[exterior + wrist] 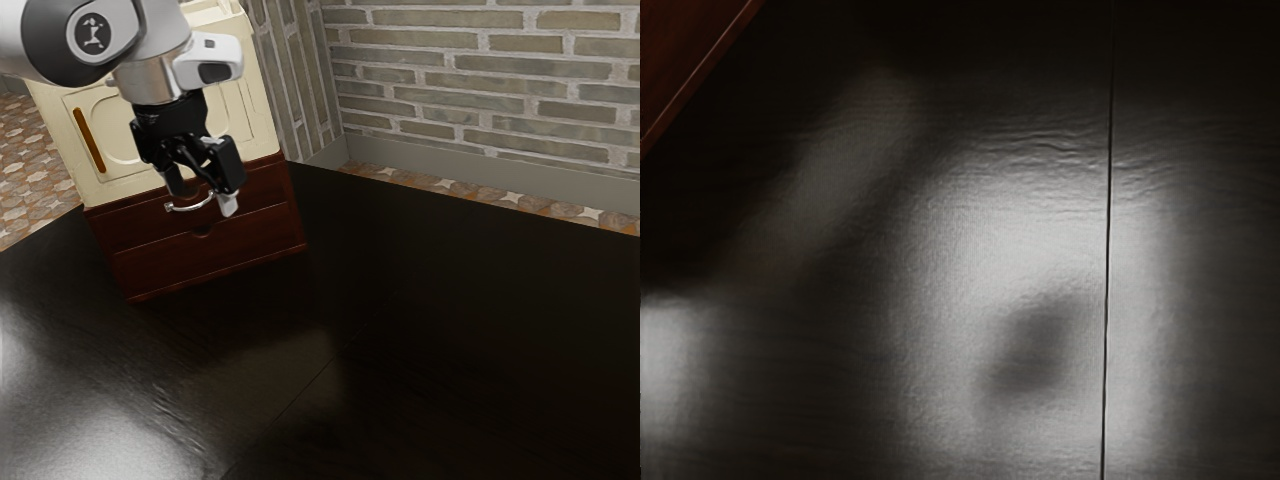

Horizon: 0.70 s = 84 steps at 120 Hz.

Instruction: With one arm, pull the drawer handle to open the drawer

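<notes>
Overall, we had our arm [155, 70], white and gray, reaching in from the exterior view's upper left, with the black pincer [202, 200] angled downward at its end. Its two fingers stood apart, with a gap between them; the nearer one ended in a pale tip. We had the pincer in front of a cabinet that stood on a glossy black bench [450, 350]. The cabinet's upper part [240, 105] was cream, with molded panels and an upright orange-brown bar [89, 140]. Below it sat a dark red-brown base with two drawer fronts, one above the other.

Our drawer handle [187, 209], a curved silver pull, was on the upper drawer front [130, 226], close beside the fingers. We could not tell whether either finger touched it. The upper drawer looked closed, its front lying about even with the lower drawer front [215, 255], which had a small rounded notch at its top edge.

Behind the bench we had a gray-green brick wall [480, 80] and a patterned tile floor [30, 170]. In our wrist view, pale glare and soft dark patches lay across the bench top, a thin straight seam [1108, 250] ran through it, and a red-brown wooden edge [680, 50] crossed one corner.
</notes>
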Each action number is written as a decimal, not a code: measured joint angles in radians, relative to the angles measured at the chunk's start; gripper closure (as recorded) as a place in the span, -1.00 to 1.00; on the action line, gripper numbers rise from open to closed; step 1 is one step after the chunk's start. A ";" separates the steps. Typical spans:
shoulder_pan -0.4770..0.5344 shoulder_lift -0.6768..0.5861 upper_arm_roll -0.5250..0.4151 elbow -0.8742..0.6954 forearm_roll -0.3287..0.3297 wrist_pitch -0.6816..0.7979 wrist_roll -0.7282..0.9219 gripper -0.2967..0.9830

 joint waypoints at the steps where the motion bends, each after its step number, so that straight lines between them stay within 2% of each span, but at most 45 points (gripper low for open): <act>1: 0.001 0.000 0.000 0.000 0.000 0.000 0.000 -0.54; 24: 0.016 0.000 0.001 0.005 -0.042 -0.001 0.000 -0.54; 36: 0.011 -0.017 0.005 0.197 -0.069 -0.035 0.000 -0.54; 45: -0.002 -0.068 0.002 0.252 -0.082 -0.067 0.000 -0.53; 58: 0.082 -0.114 -0.030 0.266 -0.097 -0.099 0.001 -0.54; 84: 0.074 -0.115 -0.075 0.238 -0.105 -0.138 0.002 -0.54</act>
